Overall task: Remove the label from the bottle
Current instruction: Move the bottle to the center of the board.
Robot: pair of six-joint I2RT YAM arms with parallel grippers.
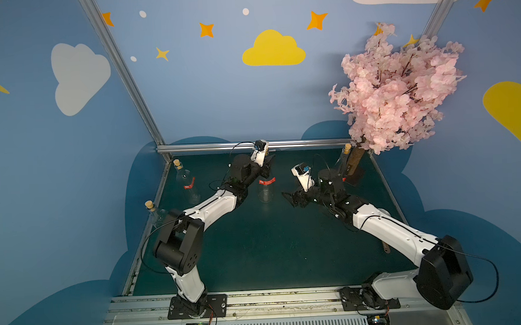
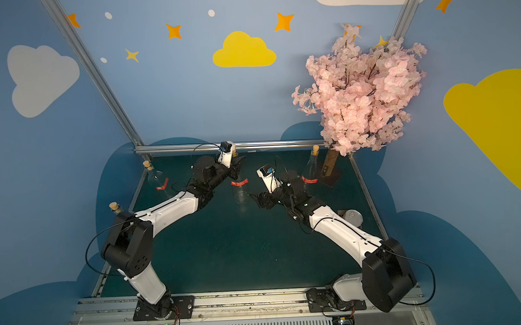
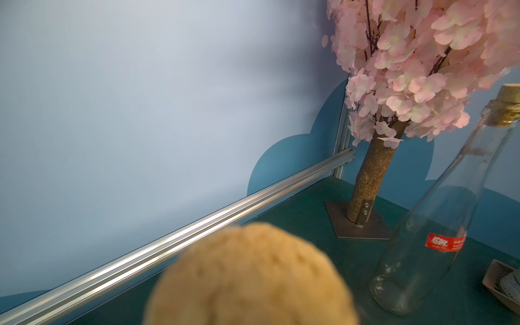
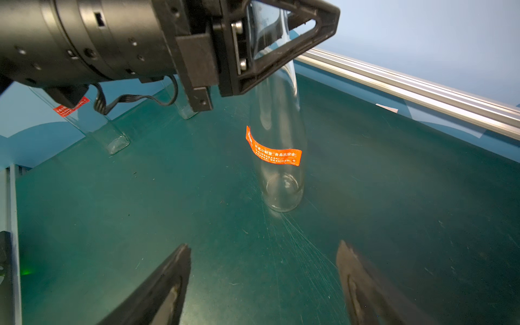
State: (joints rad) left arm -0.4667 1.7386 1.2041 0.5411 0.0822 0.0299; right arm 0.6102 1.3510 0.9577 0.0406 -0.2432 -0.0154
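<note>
Ahead of the wide-open, empty right fingers, the bottle stands on the counter, neck clamped in the left fingers; a hard pull on its orange label could twist smooth glass loose or tear the strip.

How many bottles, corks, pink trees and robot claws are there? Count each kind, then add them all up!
Bottles: 4
Corks: 4
Pink tree: 1
Robot claws: 2
Total: 11
</note>
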